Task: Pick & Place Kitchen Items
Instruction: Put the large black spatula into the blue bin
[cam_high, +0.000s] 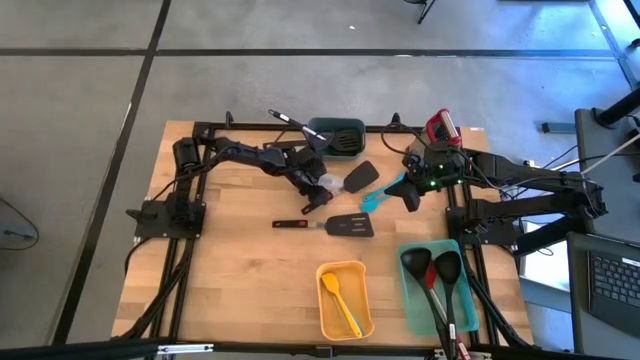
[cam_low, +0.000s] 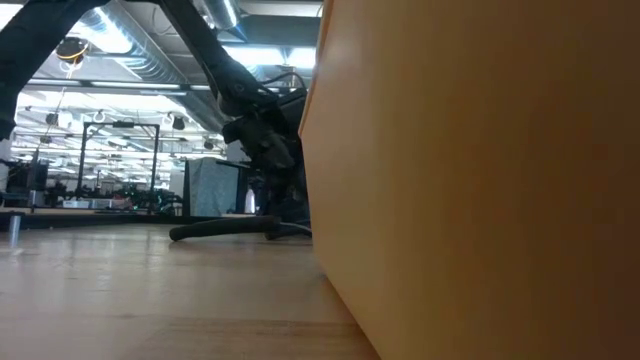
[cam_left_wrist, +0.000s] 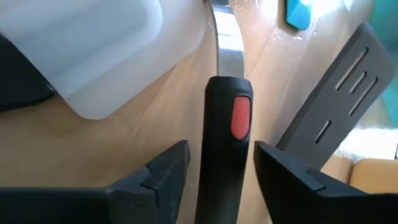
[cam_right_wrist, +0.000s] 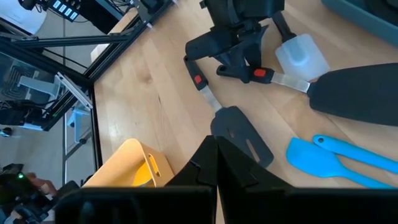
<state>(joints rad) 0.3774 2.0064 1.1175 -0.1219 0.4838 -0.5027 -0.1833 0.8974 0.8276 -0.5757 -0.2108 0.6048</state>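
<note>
My left gripper (cam_left_wrist: 221, 149) (cam_high: 318, 195) is low over the table at its far middle, open. Its fingers stand on either side of the red-marked black handle (cam_left_wrist: 227, 162) of a solid black turner (cam_high: 360, 175), with narrow gaps showing. The turner lies flat on the wood. A white spatula (cam_left_wrist: 93, 50) lies beside it, a slotted black turner (cam_high: 350, 225) nearer the front, and a teal spatula (cam_high: 378, 195) to the right. My right gripper (cam_right_wrist: 216, 158) (cam_high: 410, 198) hangs shut above the teal spatula.
A yellow bin (cam_high: 345, 270) at the front middle holds a yellow spatula (cam_high: 340, 300). A teal tray (cam_high: 408, 300) at the front right holds two black ladles (cam_high: 432, 272). A dark bin (cam_high: 340, 135) stands at the far edge. Bare wood lies to the front left.
</note>
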